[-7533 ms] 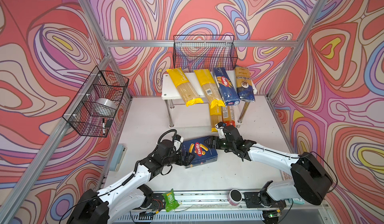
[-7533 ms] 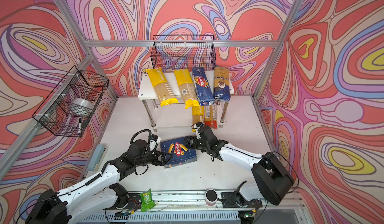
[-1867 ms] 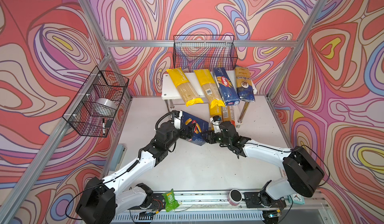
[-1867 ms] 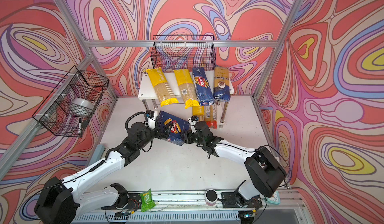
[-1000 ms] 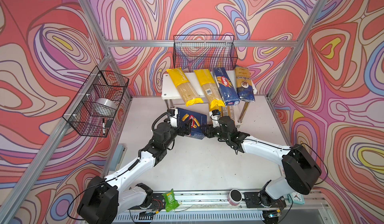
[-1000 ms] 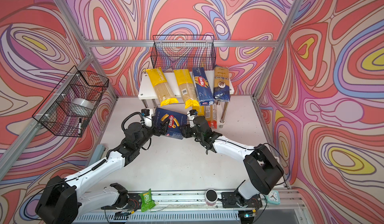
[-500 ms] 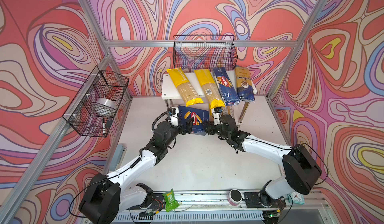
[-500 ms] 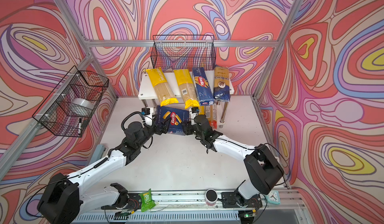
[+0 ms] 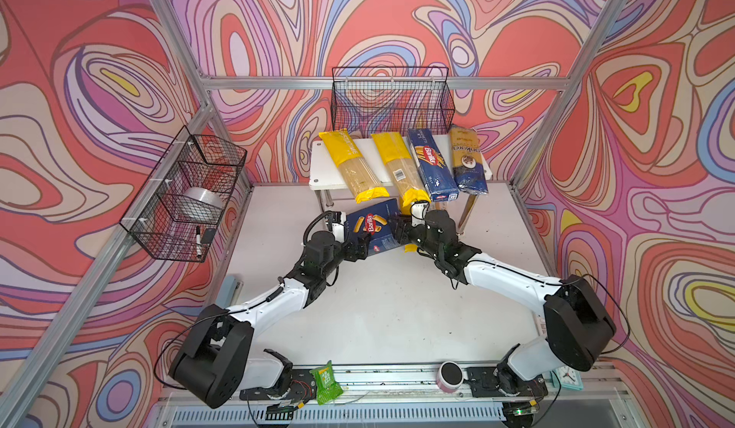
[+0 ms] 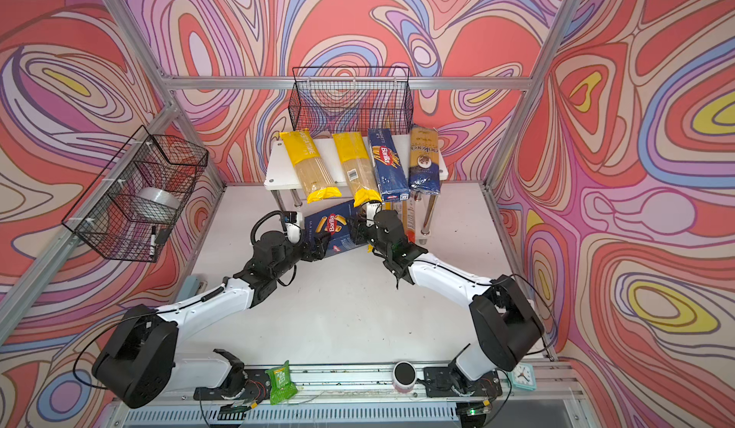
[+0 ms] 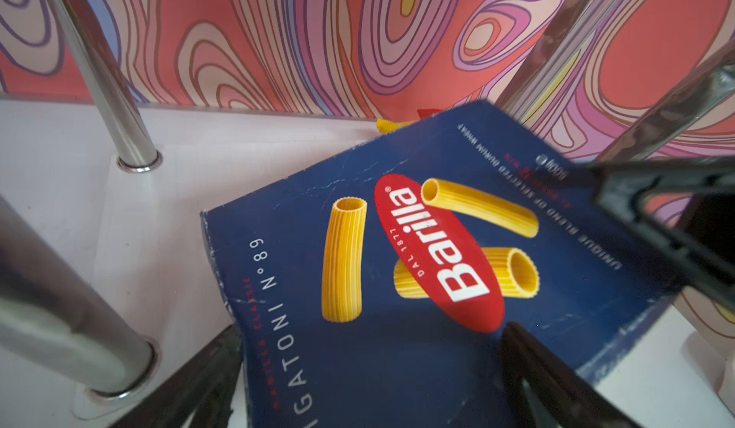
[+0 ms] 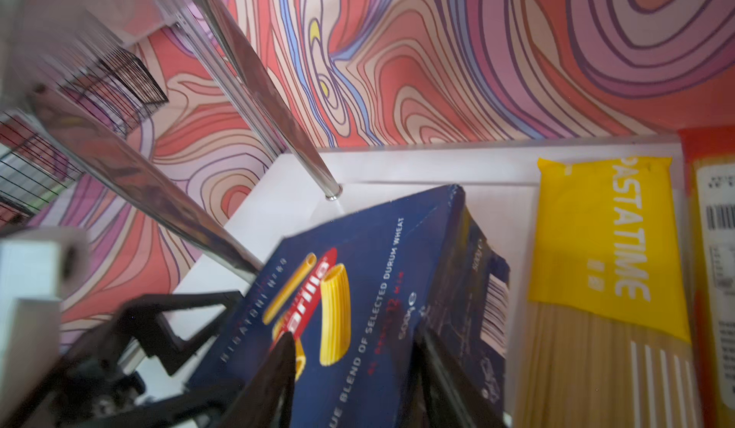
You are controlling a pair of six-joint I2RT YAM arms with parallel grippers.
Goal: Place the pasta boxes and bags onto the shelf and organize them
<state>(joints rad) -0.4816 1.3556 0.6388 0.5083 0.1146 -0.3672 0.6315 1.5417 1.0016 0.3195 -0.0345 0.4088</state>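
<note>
Your left claw (image 9: pixel 360 247) is open at the tilted rigatoni box's 7 o'clock corner and your right claw clamps its 3 o'clock end, at the 6 o'clock edge of the shelf (image 9: pixel 322 167).

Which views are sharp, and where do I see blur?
Both top views: sharp and evenly lit. Left wrist view: the rigatoni box print is crisp, the nearest chrome leg out of focus. Right wrist view: soft overall, smeared around the wire basket; the yellow bag is readable.
</note>
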